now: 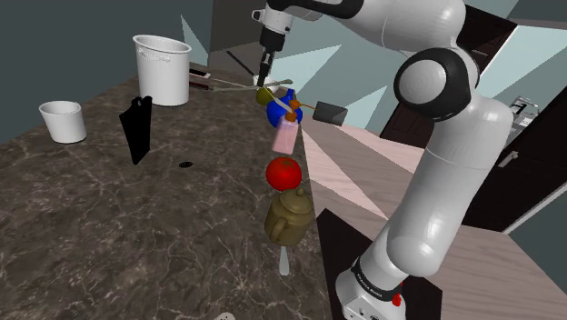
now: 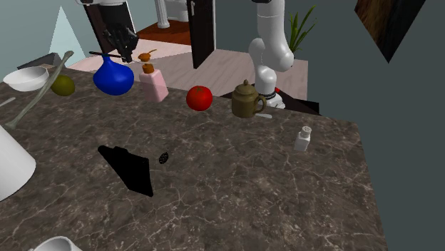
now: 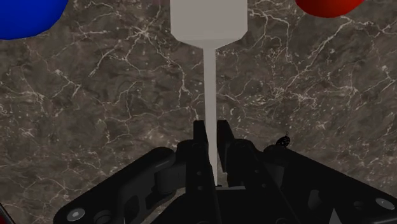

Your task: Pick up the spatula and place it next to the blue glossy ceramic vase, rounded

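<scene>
My gripper (image 3: 210,127) is shut on the thin handle of a grey spatula (image 3: 208,19). The spatula hangs level above the dark marble counter (image 3: 114,95). Its flat blade points away from the fingers, between the rounded blue vase (image 3: 25,16) and a red fruit (image 3: 327,6). In the shoulder view the gripper (image 1: 264,77) hangs just above and behind the blue vase (image 1: 277,112), and the spatula's blade (image 1: 329,115) sticks out past the counter's edge. In the second exterior view the gripper (image 2: 123,51) is right above the vase (image 2: 113,77).
A pink bottle (image 2: 154,85), the red fruit (image 2: 199,98) and a brown teapot (image 2: 247,100) line the counter's edge beside the vase. An olive fruit (image 2: 63,85), a white bowl (image 2: 25,77) and a long thin utensil (image 2: 36,93) lie on its other side. A white bucket (image 1: 162,68) stands far back.
</scene>
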### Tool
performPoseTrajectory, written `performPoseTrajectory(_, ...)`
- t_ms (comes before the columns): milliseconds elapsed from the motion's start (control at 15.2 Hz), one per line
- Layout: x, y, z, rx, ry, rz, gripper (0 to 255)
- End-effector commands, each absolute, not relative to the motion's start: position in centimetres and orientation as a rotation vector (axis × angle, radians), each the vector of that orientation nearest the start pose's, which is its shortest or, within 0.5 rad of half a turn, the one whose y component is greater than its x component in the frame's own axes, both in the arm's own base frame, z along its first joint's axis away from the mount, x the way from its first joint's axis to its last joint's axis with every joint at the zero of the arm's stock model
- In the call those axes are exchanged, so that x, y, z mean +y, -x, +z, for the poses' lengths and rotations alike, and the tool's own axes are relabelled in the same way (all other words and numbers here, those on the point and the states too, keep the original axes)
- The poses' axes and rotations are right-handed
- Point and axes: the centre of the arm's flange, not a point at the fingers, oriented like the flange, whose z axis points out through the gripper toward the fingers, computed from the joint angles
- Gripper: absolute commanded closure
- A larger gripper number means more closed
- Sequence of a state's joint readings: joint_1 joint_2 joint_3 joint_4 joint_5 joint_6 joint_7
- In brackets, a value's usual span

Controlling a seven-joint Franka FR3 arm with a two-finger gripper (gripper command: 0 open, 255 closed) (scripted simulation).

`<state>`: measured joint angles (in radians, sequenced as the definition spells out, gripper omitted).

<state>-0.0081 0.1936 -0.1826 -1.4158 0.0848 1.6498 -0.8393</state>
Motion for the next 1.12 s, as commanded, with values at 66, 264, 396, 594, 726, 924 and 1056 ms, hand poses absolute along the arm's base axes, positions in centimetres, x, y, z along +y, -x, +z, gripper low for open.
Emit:
performPoseTrajectory(66, -10.1, -61.4, 58.0, -0.994, 2.956, -0.098, 255)
performPoseTrajectory(264, -10.1, -61.4, 56.4, -0.994, 2.956, -0.098, 255)
performPoseTrajectory(396, -10.1, -61.4, 55.3, -0.994, 2.956, -0.098, 255)
performPoseTrajectory(594, -10.1, -61.4, 53.7, -0.994, 2.956, -0.098, 255)
performPoseTrajectory(726, -10.1, -61.4, 52.7, -0.994, 2.956, -0.098, 255)
performPoseTrajectory(924, -10.1, -61.4, 51.1, -0.994, 2.956, -0.098, 255)
performPoseTrajectory(1056, -10.1, -61.4, 50.0, -0.994, 2.956, -0.098, 255)
